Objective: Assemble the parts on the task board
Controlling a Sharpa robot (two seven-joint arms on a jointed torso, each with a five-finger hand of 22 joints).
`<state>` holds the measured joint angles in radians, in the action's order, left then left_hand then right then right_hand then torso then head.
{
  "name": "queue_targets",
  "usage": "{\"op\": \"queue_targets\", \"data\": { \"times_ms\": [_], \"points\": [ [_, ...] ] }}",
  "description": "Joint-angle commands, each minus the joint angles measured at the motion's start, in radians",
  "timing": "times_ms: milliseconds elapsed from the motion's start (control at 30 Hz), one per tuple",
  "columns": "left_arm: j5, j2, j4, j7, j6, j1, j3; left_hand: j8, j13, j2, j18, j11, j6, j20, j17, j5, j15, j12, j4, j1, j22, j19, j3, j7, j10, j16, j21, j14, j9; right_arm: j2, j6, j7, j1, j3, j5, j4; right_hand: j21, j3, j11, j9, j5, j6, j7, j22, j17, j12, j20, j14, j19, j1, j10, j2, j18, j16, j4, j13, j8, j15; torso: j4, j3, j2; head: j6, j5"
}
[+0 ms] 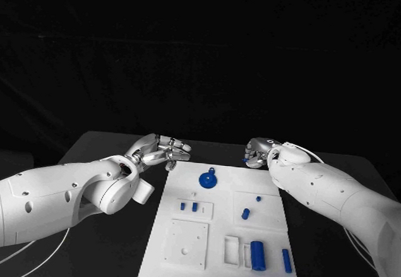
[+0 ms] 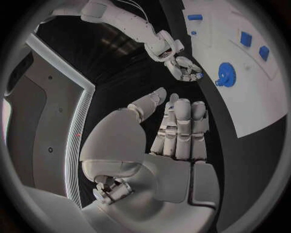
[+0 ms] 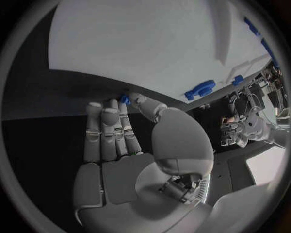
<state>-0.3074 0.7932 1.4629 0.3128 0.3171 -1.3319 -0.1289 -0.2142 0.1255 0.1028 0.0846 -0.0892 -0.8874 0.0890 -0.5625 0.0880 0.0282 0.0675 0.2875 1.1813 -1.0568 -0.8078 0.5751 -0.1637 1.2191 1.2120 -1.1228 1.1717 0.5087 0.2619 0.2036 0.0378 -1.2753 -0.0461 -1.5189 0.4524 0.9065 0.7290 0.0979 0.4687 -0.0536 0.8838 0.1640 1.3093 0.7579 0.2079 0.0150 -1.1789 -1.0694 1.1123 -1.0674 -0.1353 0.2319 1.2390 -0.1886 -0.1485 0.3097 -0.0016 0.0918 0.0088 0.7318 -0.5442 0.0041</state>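
From the head view, both arms reach to the far edge of the white rectangular task board [image 1: 221, 231] on the black tabletop [image 1: 117, 149], where a round blue toothed gear [image 1: 207, 179] lies loose. In the left wrist view, the left robot hand [image 2: 172, 128] hovers empty, fingers straight and close together, presumably waiting its turn. The right wrist view shows the right robot hand [image 3: 121, 128] pinching a small blue part [image 3: 124, 99] at its fingertips just off the board's edge, likely carrying it to its seat.
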Motion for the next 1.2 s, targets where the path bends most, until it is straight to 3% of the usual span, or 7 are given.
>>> {"op": "queue_targets", "data": {
  "times_ms": [33, 400, 633, 867, 1200],
  "points": [
    [-0.008, 0.0, 0.005, 0.005, -0.016, -0.003, 0.001, -0.004, -0.002, 0.003, 0.019, -0.001, 0.0, 0.035, -0.001, -0.005, -0.004, -0.001, -0.005, -0.011, -0.002, -0.001, 0.001, -0.006, -0.007, -0.003, 0.004, 0.0, -0.001, 0.0, -0.057, -0.017, 0.009, -0.006, -0.022, -0.004, -0.001, 0.0, 0.014, -0.002, 0.005, -0.004, 0.005, 0.015, -0.001, 0.003, -0.001, 0.005, 0.009, -0.011, -0.016, -0.006, 0.03, 0.005, 0.006, 0.0, -0.001, 0.0, -0.0011, -0.0001, 0.001, -0.001, 0.001],
    [-0.021, 0.002, 0.011, -0.002, -0.02, -0.007, 0.001, -0.004, -0.002, 0.004, 0.02, -0.001, 0.0, 0.034, -0.002, -0.005, -0.005, -0.001, -0.005, -0.012, -0.002, -0.001, 0.001, -0.006, -0.009, -0.003, 0.004, 0.0, -0.002, -0.003, -0.067, -0.027, 0.012, -0.026, -0.052, -0.009, -0.001, 0.011, 0.01, -0.002, 0.005, 0.007, 0.001, 0.015, -0.002, 0.012, -0.001, 0.006, 0.01, -0.015, -0.029, 0.002, 0.03, 0.007, 0.024, -0.006, 0.005, -0.003, 0.0005, -0.0009, 0.004, -0.004, 0.001],
    [-0.025, 0.004, 0.012, -0.006, -0.021, -0.009, 0.001, -0.004, -0.002, 0.005, 0.02, -0.002, 0.001, 0.034, -0.002, -0.006, -0.005, -0.001, -0.006, -0.012, -0.002, -0.001, 0.001, -0.007, -0.01, -0.002, 0.004, -0.001, -0.002, -0.001, -0.087, -0.027, 0.014, -0.043, -0.077, -0.009, -0.001, 0.03, 0.005, -0.002, 0.005, 0.019, -0.004, 0.016, -0.002, 0.021, -0.002, 0.006, 0.01, -0.008, -0.038, 0.009, 0.03, 0.009, 0.031, -0.012, 0.012, -0.008, -0.0023, -0.0012, 0.003, -0.009, 0.004],
    [-0.032, 0.005, 0.014, -0.009, -0.023, -0.01, 0.001, -0.004, -0.003, 0.005, 0.021, -0.002, 0.002, 0.034, -0.002, -0.005, -0.005, -0.001, -0.005, -0.011, -0.002, -0.001, 0.002, -0.007, -0.012, -0.002, 0.004, -0.001, -0.002, 0.001, -0.066, -0.032, 0.014, -0.047, -0.11, -0.001, 0.006, 0.049, -0.008, 0.001, 0.005, 0.053, -0.019, 0.018, 0.0, 0.051, -0.005, 0.004, 0.003, -0.005, -0.063, 0.017, 0.03, 0.016, 0.037, -0.028, 0.029, -0.021, -0.0041, -0.0012, 0.003, -0.008, 0.004],
    [-0.041, 0.009, 0.015, -0.013, -0.023, -0.011, 0.001, -0.004, -0.003, 0.006, 0.021, -0.003, 0.002, 0.033, -0.002, -0.005, -0.006, -0.001, -0.005, -0.01, -0.002, -0.001, 0.003, -0.007, -0.013, -0.003, 0.004, -0.002, -0.003, 0.006, 0.012, -0.059, 0.014, -0.048, -0.134, 0.018, 0.014, 0.065, -0.023, 0.004, 0.005, 0.085, -0.032, 0.017, 0.001, 0.083, -0.011, -0.003, -0.007, -0.005, -0.088, 0.019, 0.03, 0.02, 0.037, -0.047, 0.044, -0.035, -0.0047, -0.0011, 0.004, -0.007, 0.003]
  ]
}}
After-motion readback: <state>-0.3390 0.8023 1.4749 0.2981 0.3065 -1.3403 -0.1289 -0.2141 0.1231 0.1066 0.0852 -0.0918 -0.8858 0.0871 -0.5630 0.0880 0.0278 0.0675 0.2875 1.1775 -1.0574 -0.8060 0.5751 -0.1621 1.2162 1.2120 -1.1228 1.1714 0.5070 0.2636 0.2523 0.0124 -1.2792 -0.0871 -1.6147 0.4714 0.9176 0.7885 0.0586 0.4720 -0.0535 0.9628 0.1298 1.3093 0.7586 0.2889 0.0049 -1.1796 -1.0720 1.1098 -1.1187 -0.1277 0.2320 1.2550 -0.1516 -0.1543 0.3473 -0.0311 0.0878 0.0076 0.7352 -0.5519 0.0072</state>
